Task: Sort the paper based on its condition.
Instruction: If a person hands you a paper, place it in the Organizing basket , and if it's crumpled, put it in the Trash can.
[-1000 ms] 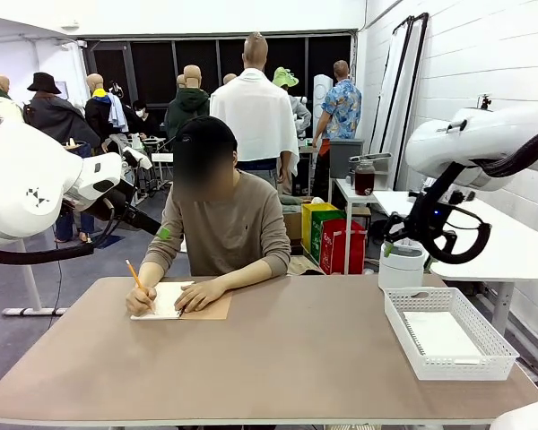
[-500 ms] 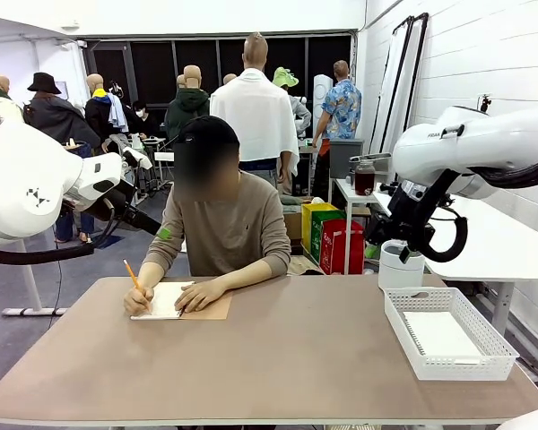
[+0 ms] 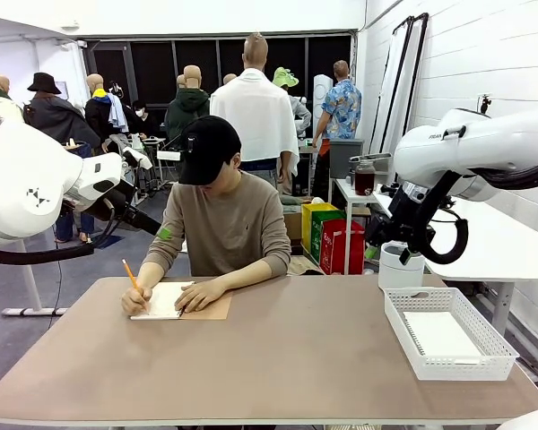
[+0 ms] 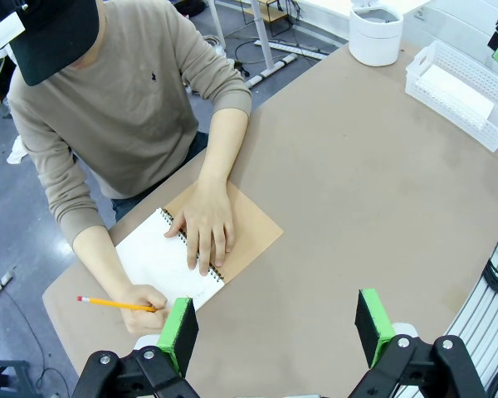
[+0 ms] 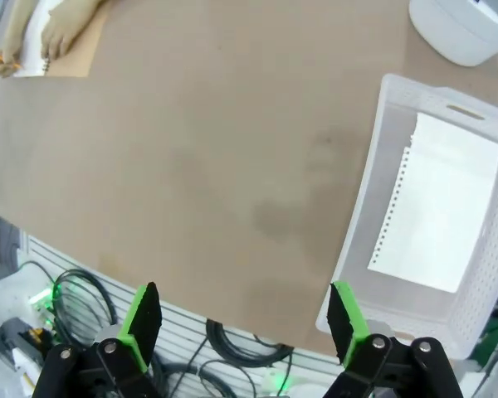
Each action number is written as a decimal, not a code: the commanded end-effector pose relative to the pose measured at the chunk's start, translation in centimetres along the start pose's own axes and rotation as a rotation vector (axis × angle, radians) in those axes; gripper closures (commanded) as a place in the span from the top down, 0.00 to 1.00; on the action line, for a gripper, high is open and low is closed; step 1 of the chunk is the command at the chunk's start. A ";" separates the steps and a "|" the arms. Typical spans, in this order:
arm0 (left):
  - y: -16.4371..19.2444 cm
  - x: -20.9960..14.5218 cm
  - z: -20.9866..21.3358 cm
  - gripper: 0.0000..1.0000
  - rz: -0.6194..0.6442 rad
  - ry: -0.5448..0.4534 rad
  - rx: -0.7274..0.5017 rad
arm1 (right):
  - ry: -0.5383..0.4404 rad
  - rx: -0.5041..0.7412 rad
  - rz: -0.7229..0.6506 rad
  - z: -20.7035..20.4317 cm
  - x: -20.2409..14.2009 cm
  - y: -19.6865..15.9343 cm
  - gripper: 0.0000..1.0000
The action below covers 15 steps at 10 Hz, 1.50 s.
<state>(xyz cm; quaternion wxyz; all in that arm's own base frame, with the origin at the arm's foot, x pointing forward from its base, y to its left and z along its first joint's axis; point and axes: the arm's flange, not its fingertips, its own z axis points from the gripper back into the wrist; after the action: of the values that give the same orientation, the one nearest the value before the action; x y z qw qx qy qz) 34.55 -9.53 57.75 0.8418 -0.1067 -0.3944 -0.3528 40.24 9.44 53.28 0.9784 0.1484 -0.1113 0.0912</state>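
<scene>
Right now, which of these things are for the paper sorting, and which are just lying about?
For the job:
- loose paper in the basket
- notebook being written in
- pencil
- white bin, probably

Just about:
- yellow bag
- red bag
- jar

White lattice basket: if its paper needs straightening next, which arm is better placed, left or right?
Probably the right. The right gripper is open beside the white lattice basket holding the paper; the left gripper is across the table, by the person's notebook.
</scene>
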 end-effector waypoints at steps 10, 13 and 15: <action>0.0 -0.1 0.0 1.00 -0.004 0.000 -0.012 | -0.209 0.093 0.692 0.5 -5.8 7.1 1.00; 0.0 -0.1 0.0 1.00 -0.004 0.000 -0.012 | -0.252 0.109 0.720 0.7 -6.8 7.5 1.00; 0.0 -0.1 0.0 1.00 -0.004 0.000 -0.012 | -0.308 0.149 0.712 1.1 -6.8 7.9 1.00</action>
<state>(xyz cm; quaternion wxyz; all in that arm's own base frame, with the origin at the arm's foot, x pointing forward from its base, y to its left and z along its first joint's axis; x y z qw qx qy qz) 34.54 -9.52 57.76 0.8418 -0.1068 -0.3945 -0.3528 31.93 15.53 55.60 0.8596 0.1541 -0.2714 0.4045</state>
